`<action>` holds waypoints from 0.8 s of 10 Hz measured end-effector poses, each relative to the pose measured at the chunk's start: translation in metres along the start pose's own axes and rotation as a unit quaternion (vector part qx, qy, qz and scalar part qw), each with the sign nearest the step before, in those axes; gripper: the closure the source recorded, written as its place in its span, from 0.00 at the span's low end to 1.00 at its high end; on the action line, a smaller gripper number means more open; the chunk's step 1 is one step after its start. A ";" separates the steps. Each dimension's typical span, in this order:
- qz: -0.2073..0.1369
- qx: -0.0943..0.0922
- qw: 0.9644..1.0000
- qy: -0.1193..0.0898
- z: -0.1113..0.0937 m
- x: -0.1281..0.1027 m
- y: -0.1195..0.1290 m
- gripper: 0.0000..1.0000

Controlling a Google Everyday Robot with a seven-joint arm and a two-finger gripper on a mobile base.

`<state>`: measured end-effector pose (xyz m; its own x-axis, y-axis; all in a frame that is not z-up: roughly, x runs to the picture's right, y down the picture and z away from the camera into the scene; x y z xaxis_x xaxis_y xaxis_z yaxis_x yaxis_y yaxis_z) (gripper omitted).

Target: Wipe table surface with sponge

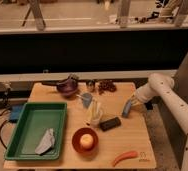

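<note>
Landmark: black block (110,123), a matte, hard-edged rectangular bar lying flat near the middle of the table surface (137,135). The top is pale wood, rectangular, with faint grain.

Gripper (132,103): just right of the block and slightly above it, at the end of a smooth white arm (159,87) with rounded joints that comes in from the block's right. The fingers are pinched nearly together on the sponge (127,109).

Sponge: thin, flat, blue-grey pad, dull surface. It is held steeply tilted, with the upper end in the fingers and the lower end down close to the wood just right of the block. I cannot tell whether it touches the wood.

Left of the block, well apart: green tray (32,105), glossy plastic, rectangular with rounded corners and a raised rim. A crumpled grey-white cloth (46,142) lies inside it.

Below-left of the block, near: round red-brown bowl (77,146) holding one pale yellow-orange round fruit (87,141).

Below-right of the block: orange carrot-shaped piece (124,157), slim and curved.

Just left of the block: upright yellow-and-white item (93,114), shape unclear.

Behind-left of the block: small blue piece (85,98), then a purple bowl (67,87), rounded and shiny.

Behind the block: dark bumpy cluster (106,86).
</note>
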<state>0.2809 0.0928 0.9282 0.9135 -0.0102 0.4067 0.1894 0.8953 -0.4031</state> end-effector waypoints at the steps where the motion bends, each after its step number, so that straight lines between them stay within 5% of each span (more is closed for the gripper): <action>1: 0.007 0.002 1.000 0.003 -0.003 0.009 -0.001 0.97; 5: 0.023 0.010 1.000 -0.001 0.004 0.017 -0.034 0.97; 8: 0.017 0.001 1.000 -0.018 0.034 -0.010 -0.056 0.97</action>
<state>0.2493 0.0581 0.9745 0.9060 0.0352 0.4217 0.1582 0.8961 -0.4147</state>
